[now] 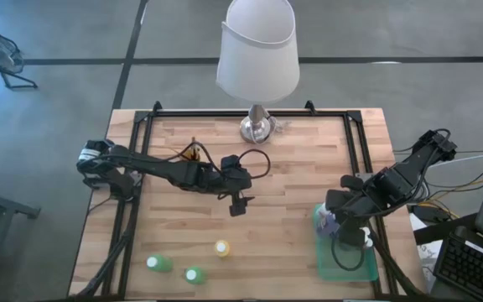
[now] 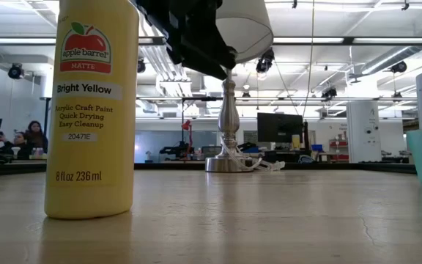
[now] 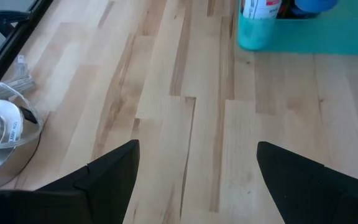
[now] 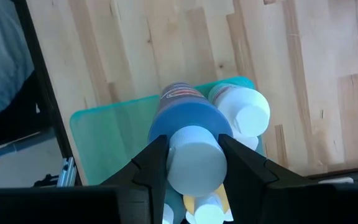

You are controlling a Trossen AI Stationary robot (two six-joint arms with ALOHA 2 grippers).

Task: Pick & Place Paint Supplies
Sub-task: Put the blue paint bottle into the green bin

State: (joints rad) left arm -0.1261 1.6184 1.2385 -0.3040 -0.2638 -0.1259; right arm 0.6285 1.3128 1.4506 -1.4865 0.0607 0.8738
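My right gripper (image 1: 340, 228) hangs over the green tray (image 4: 104, 137) at the table's right near corner, shut on a blue paint bottle (image 4: 185, 112). A white bottle (image 4: 244, 109) and a yellow one (image 4: 204, 208) sit in the tray beside it. A yellow bottle (image 1: 222, 248) and two green bottles (image 1: 159, 263) (image 1: 194, 274) stand upright on the table's near left part. The yellow bottle (image 2: 90, 110) fills the low view's left. My left gripper (image 1: 240, 204) hovers open over the table's middle and touches nothing. No paintbrush shows. My right gripper (image 4: 193, 146) pinches the blue bottle by its white cap (image 4: 194, 165), one finger (image 4: 148, 168) on each side. The fingers come from above, pointing down. The bottle hangs below them over the tray; whether its base stands on the tray floor I cannot tell.
A tall lamp with a white shade (image 1: 258, 59) stands on its silver base (image 1: 257, 127) at the far middle, its cord curling beside the base. Black rails (image 1: 141, 168) run along the table's left, far and right sides. Bare wood lies between my left gripper (image 3: 197, 146) and the tray (image 3: 328, 37).
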